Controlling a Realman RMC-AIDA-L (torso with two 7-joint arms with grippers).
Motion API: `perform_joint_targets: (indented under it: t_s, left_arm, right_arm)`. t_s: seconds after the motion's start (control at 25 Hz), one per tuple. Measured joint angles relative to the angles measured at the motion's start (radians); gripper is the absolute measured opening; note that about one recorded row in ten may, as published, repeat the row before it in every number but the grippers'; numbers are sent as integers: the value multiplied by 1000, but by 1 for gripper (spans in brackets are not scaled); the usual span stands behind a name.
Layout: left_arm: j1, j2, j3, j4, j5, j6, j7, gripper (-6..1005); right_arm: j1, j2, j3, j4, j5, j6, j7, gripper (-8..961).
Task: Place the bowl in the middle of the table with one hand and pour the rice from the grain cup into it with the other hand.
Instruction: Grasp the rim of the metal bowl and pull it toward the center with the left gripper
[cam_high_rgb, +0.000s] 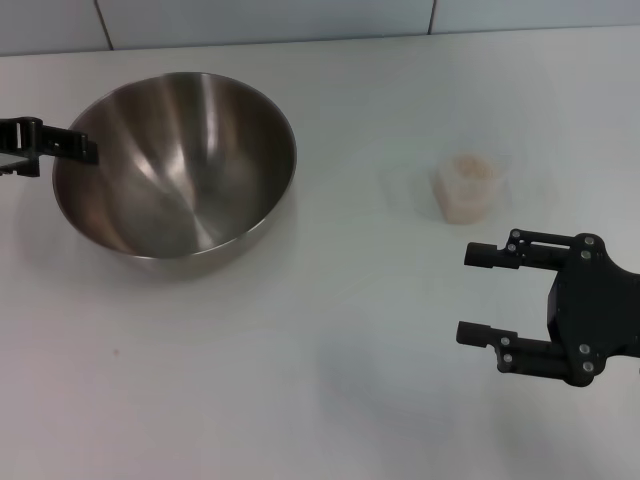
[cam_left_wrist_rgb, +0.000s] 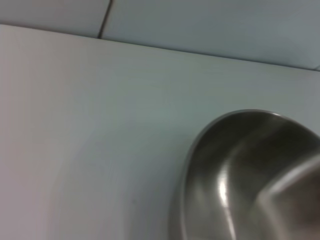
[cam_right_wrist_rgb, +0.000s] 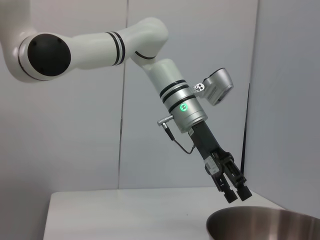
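One bowl (cam_high_rgb: 175, 165) sits on the white surface (cam_high_rgb: 300, 380). One grain cup (cam_high_rgb: 466, 187) holding rice (cam_high_rgb: 470, 168) stands well apart to its right. The left tool (cam_high_rgb: 88, 152) is at the bowl's left rim, fingers wide apart above it. The right tool (cam_high_rgb: 468, 294), spread and empty, hovers near the cup.

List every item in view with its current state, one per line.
bowl: upright on the table, empty.
grain cup: upright, holding rice, untouched.
left gripper: at the bowl's rim.
right gripper: open, near the cup, holding nothing.
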Motion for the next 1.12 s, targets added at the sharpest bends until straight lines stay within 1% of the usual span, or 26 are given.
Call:
perform_joint_targets:
  t_s: [0.12,0.4,0.64,0.84,1.0,1.12]
  left_arm:
    - [-4,1,0,-3,23,-8,-4,854]
    - [-13,1,19,-51,54,-43,1,852]
    - [-19,0,62,-109,55,-69,6,850]
    - [-45,2,103,-206,57,-105,14,798]
    - [-52,2,119,-232,58,-126,15,788]
    - [-51,2,156,-232,58,-138,30,780]
  right_arm:
    - [1,0,0,1,0,-4,0,648]
    - [6,1,0,1,0,-9,0,648]
    - [7,2,0,1,1,-11,0,648]
    - [8,2,0,1,1,-11,0,648]
    - [10,0,0,1,2,-9,0,647]
    - [10,0,1,0,2,-6,0,647]
